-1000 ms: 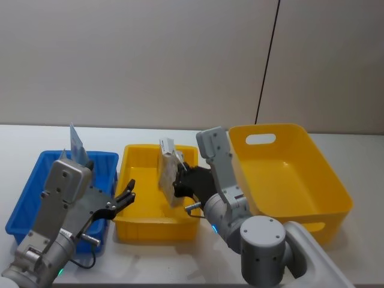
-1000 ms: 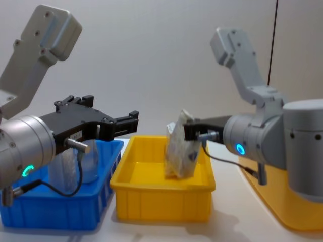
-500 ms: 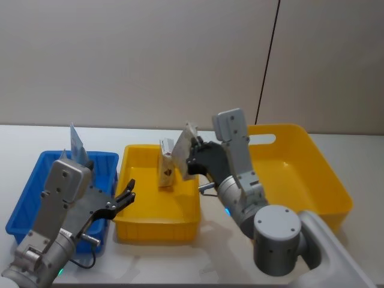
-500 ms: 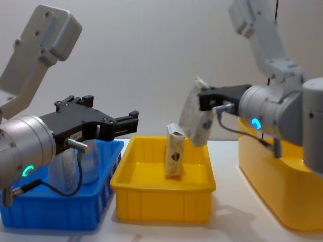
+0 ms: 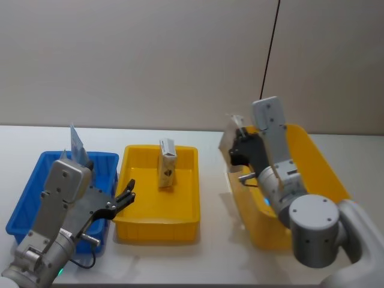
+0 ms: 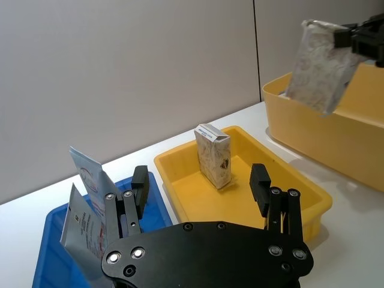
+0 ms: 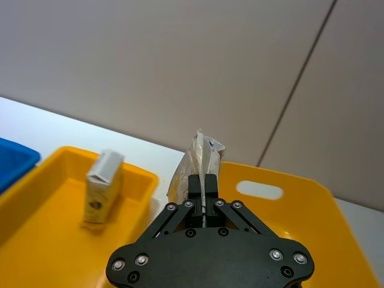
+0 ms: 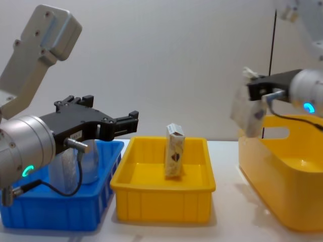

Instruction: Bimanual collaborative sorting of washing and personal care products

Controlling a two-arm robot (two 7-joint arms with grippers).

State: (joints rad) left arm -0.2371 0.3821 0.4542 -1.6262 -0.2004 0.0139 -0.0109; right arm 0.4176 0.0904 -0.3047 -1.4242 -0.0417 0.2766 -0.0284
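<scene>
— Where is the right hand (image 8: pixel 256 92)?

— Raised at the left rim of the large yellow bin (image 8: pixel 277 194), with its fingers clamped on the top edge of a cream packet (image 8: pixel 246 115). The packet hangs tilted, well clear of the table (image 5: pixel 210 255). I cannot tell whether its lower end is over the bin's inside or just outside the wall.

— Can you read the packet?

— No. It has dark marks, but they are too small to make out. In the right wrist view the fingers cover its middle, so just the crumpled top and one side show.

— And the left hand (image 8: pixel 132 122)?

— Open and gripping nothing, its fingers spread wide. It hovers above the near edges of the blue bin (image 8: pixel 50 218) and the small yellow bin (image 8: pixel 161 205), pointing toward the yellow one.

— What is in those two?

— One carton (image 5: pixel 167 163) stands upright toward the back of the small yellow bin, with a dark mark on its face. In the blue bin lean the pale-blue pouches (image 6: pixel 90 180), at least two. In the head view the left arm hides their lower parts, and in the chest view they are a blur behind the hand.

— And inside the large yellow bin?

— I cannot tell. The right arm covers much of it from above, and the chest view cuts off its right side.
</scene>
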